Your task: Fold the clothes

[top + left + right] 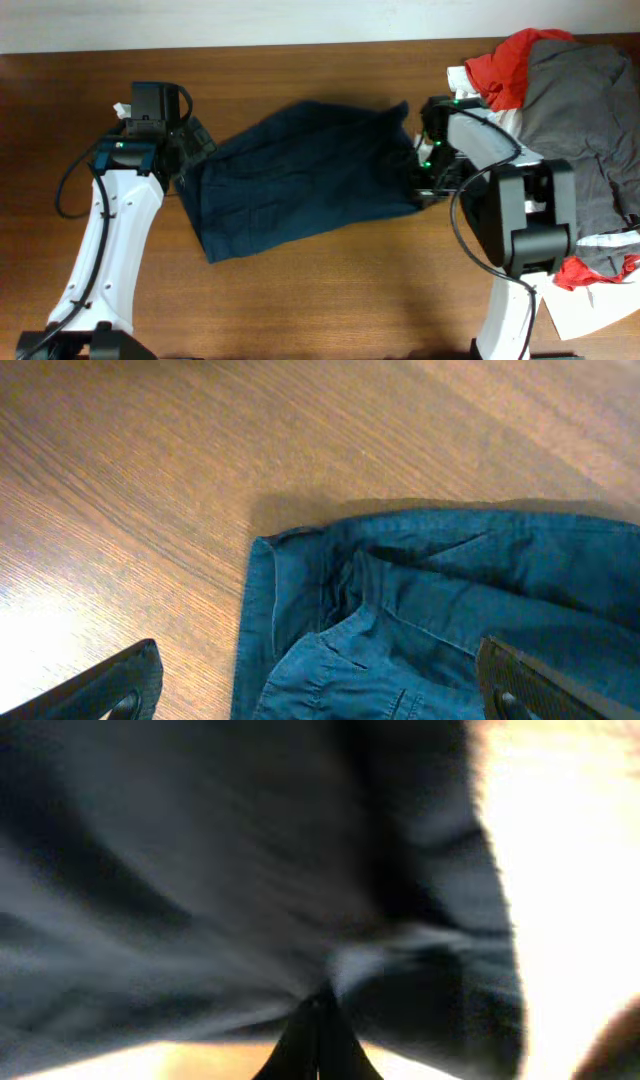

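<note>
The navy-blue shorts (300, 170) lie spread across the middle of the wooden table. My left gripper (185, 155) is open over the shorts' left edge; the left wrist view shows its two fingers wide apart (320, 695) with the waistband corner (300, 580) below them. My right gripper (425, 185) is at the shorts' right edge. In the right wrist view its fingers (318, 1020) are pressed together on dark blurred cloth (200, 870).
A heap of grey (580, 130), red (510, 60) and white clothes lies at the right end of the table, beside the right arm. A white sheet (590, 305) lies at the front right. Bare wooden table (330, 290) lies in front of the shorts.
</note>
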`<control>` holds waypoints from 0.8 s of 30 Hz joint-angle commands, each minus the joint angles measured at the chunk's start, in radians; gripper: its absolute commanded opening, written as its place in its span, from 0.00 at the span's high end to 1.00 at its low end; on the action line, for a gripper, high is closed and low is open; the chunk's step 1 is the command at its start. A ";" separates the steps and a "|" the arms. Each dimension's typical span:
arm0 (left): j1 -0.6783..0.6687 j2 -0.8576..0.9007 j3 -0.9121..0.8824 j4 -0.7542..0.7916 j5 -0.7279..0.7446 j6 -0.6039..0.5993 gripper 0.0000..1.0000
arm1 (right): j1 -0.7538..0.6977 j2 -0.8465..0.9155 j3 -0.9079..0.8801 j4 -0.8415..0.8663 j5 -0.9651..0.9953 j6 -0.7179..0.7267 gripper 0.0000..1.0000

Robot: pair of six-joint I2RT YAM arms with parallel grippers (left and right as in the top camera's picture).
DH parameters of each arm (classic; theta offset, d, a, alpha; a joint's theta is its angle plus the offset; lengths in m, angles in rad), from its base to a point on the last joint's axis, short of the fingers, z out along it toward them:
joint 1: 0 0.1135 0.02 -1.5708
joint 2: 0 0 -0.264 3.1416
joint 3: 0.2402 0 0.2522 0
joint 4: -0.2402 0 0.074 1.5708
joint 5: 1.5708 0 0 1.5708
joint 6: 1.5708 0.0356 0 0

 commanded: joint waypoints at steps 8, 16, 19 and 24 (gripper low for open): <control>-0.009 0.020 0.018 -0.029 0.018 0.123 0.01 | -0.001 -0.083 -0.005 -0.222 0.068 0.005 0.96; -0.074 0.068 0.018 -0.068 0.059 0.292 0.02 | 0.007 -0.235 0.138 0.053 -0.068 0.007 0.61; -0.106 0.128 0.017 -0.079 0.058 0.366 0.02 | 0.025 -0.235 0.151 0.133 -0.098 0.006 0.43; -0.121 0.251 0.017 -0.076 0.059 0.513 0.02 | 0.041 -0.234 0.151 0.175 -0.113 -0.023 0.37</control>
